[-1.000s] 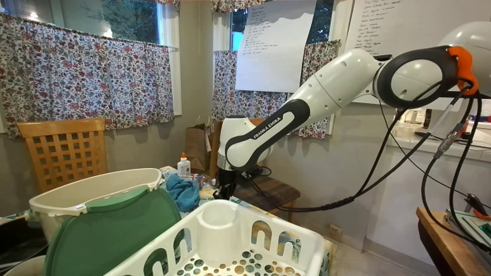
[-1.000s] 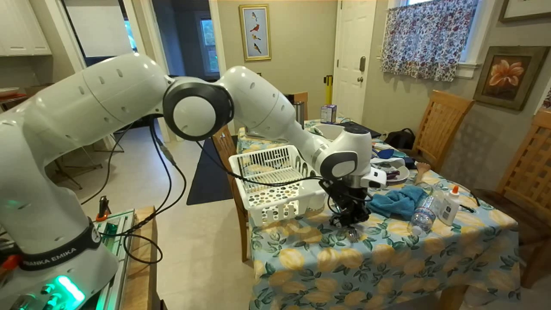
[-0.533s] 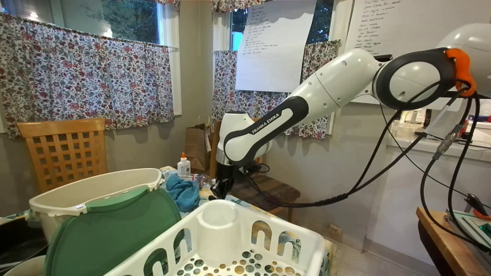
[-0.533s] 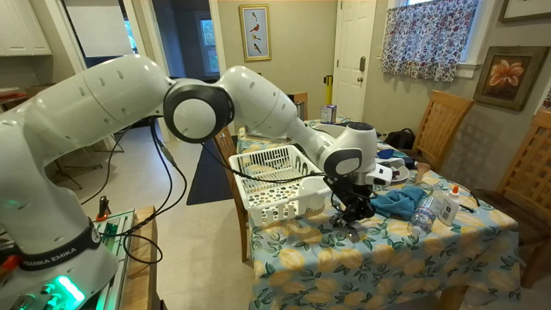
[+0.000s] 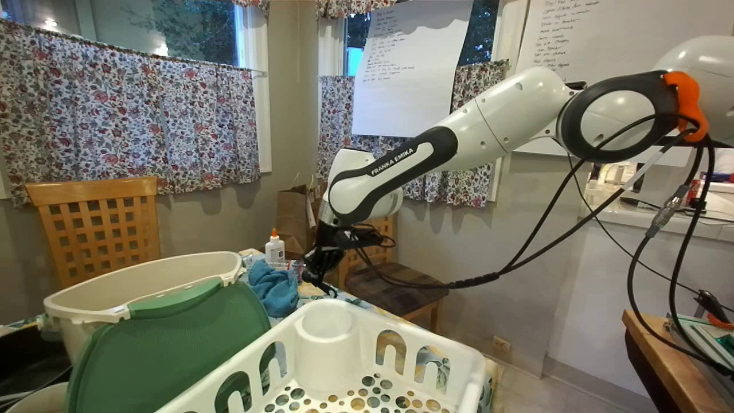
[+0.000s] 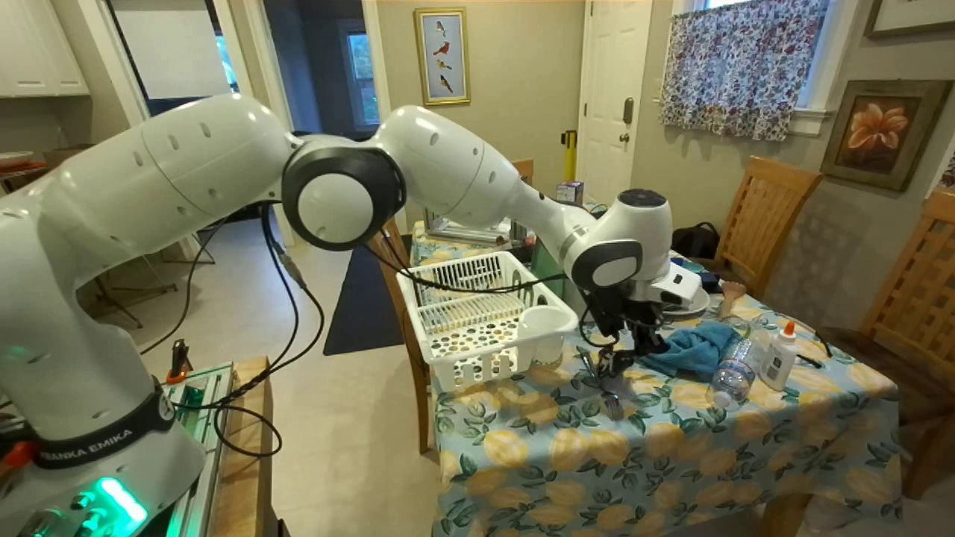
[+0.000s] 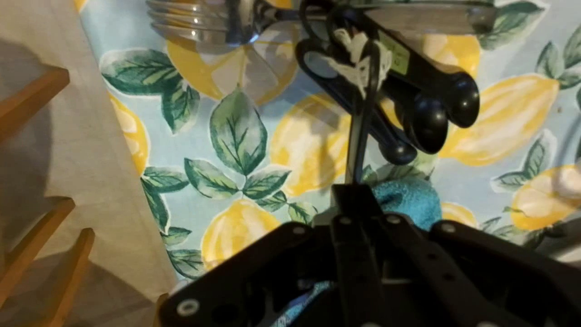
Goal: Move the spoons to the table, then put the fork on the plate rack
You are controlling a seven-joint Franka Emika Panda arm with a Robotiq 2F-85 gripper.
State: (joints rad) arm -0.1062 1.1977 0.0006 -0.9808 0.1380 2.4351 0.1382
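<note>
My gripper (image 7: 356, 200) is shut on the handle of one of several black measuring spoons (image 7: 429, 120), bunched by a white tie. A shadow on the cloth suggests they hang above the table (image 6: 537, 462). In an exterior view the gripper (image 6: 627, 354) stands right beside the fork (image 6: 612, 404), which lies on the lemon-print cloth. The fork's tines (image 7: 188, 20) show at the top of the wrist view, partly cut off, with the dark spoon rings over its handle. The white plate rack (image 6: 477, 354) is left of the gripper; its rim (image 5: 370, 319) shows nearest in an exterior view.
A blue cloth (image 6: 694, 350), a water bottle (image 6: 735, 382) and a glue bottle (image 6: 780, 362) lie or stand beyond the gripper. A cream tub (image 5: 143, 275) with a green cover (image 5: 172, 344) stands beside the rack. A white plate (image 6: 697, 304) sits behind.
My gripper has risen and tilted, moving away from the rack and back from the fork, carrying the spoons. More of the fork's handle shows now.
</note>
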